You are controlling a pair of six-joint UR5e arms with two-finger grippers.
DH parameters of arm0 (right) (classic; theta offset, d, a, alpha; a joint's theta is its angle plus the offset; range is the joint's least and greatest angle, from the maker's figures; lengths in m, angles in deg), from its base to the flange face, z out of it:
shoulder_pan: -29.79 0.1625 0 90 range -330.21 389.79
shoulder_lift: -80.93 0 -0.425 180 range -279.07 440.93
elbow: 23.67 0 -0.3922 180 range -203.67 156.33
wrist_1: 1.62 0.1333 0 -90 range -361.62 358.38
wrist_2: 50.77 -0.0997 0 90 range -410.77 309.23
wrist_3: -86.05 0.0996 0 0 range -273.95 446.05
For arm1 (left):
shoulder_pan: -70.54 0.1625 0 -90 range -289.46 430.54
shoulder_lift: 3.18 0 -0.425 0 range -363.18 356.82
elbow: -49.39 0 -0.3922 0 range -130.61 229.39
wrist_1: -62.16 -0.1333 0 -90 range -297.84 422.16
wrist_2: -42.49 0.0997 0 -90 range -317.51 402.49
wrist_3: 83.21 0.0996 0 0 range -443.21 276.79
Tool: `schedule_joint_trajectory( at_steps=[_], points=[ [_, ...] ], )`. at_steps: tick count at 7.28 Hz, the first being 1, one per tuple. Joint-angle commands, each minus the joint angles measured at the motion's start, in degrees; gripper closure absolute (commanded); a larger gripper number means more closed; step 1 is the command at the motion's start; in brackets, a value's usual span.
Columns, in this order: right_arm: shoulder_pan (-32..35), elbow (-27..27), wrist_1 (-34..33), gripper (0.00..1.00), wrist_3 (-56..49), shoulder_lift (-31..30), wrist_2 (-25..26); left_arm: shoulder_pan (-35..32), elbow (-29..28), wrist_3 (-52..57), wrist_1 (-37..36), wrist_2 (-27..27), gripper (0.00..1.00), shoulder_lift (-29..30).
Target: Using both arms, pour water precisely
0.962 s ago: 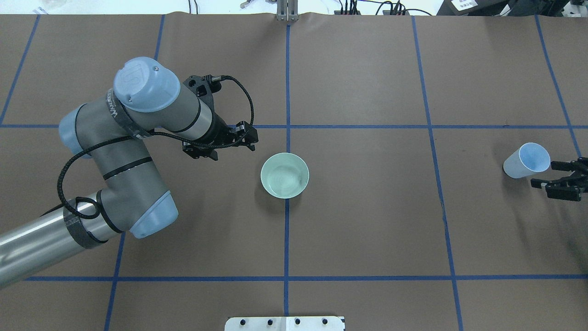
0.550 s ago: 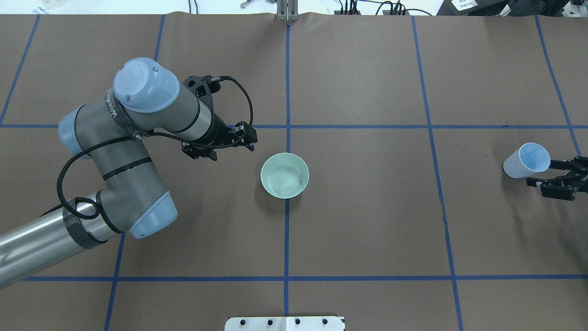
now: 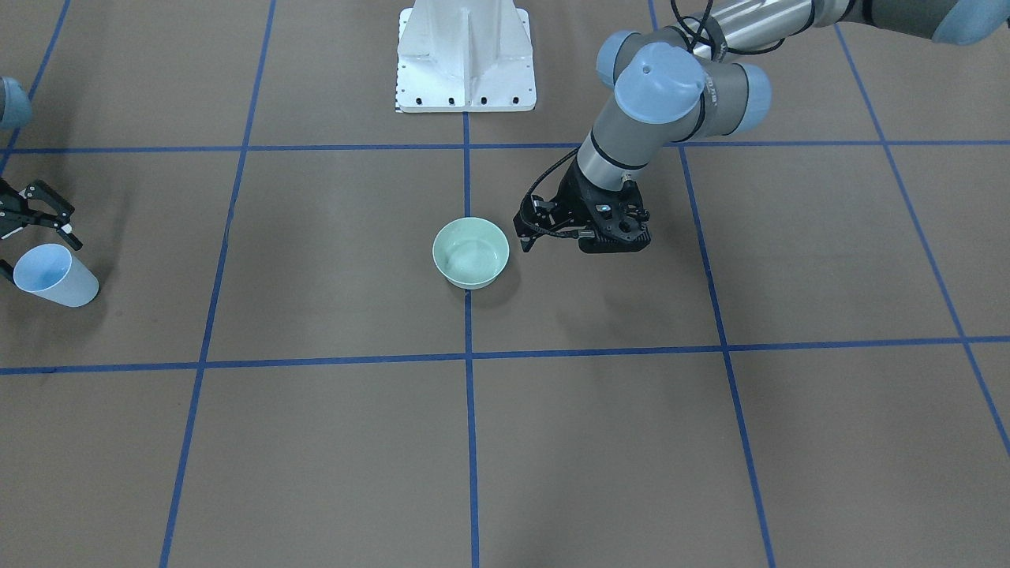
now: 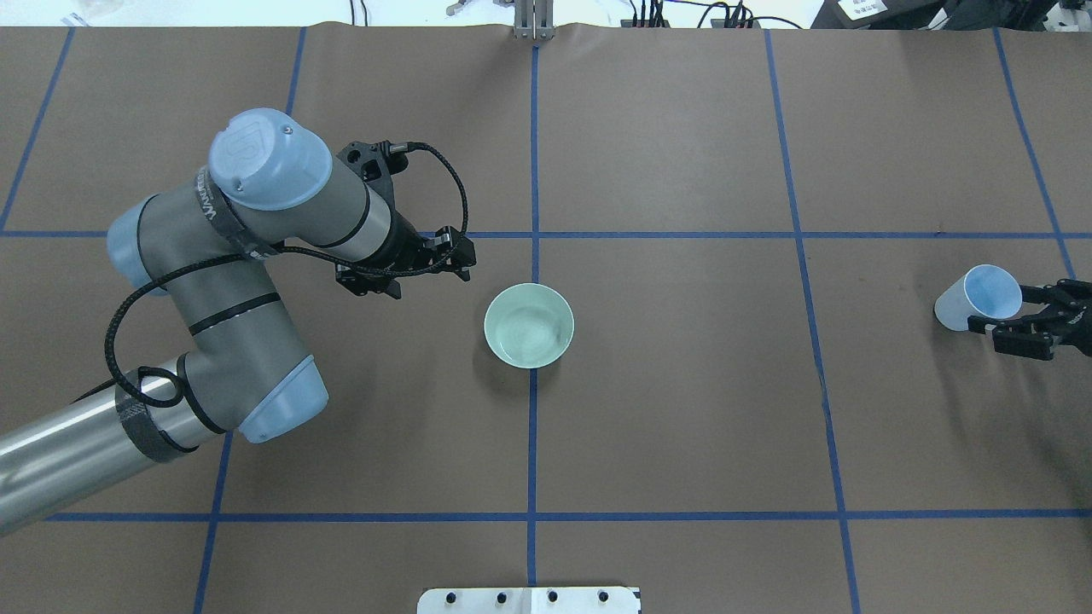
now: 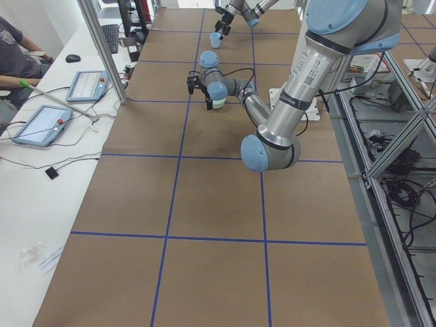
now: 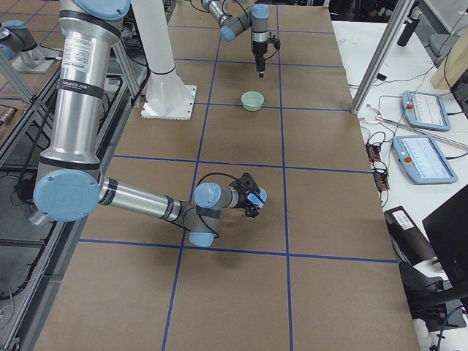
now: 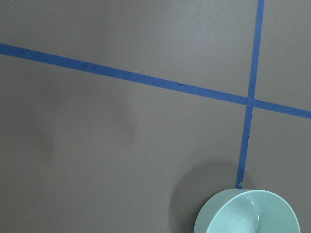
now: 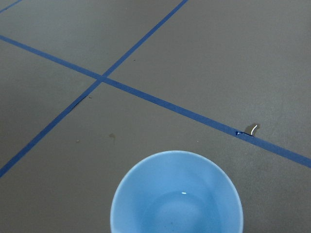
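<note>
A pale blue cup point(image 4: 981, 298) stands near the table's right end, with a small white glint of water point(image 8: 183, 193) in its bottom. My right gripper point(image 4: 1000, 307) is open, one finger on each side of the cup's rim, not closed on it. The pale green bowl point(image 4: 529, 326) sits at the table's middle, its inside showing faint ripple rings. My left gripper point(image 4: 467, 260) hangs open and empty just left of the bowl, apart from it. The left wrist view catches only the bowl point(image 7: 248, 213) at its lower right edge.
Blue tape lines point(image 4: 534, 170) divide the brown table cover into squares. The white bolted pedestal point(image 3: 465, 55) stands at the robot's side. A person's arm point(image 5: 13, 61) and tablets point(image 5: 41, 122) are at a side bench beyond the table's far edge.
My right gripper has moved in toward the blue cup, and its fingers now straddle the rim. The left arm, the bowl and the cup have hardly moved.
</note>
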Motion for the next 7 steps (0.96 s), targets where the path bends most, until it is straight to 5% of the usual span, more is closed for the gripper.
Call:
schedule_joint_trajectory(
  at_steps=[1,7],
  points=[
    [-0.3,0.5,0.1,0.01,0.2,0.5,0.8,0.0,0.0,0.0,0.0,0.0,0.00,0.0],
    [-1.4,1.4,0.1,0.01,0.1,2.0,2.2,0.0,0.0,0.0,0.0,0.0,0.00,0.0]
  ],
)
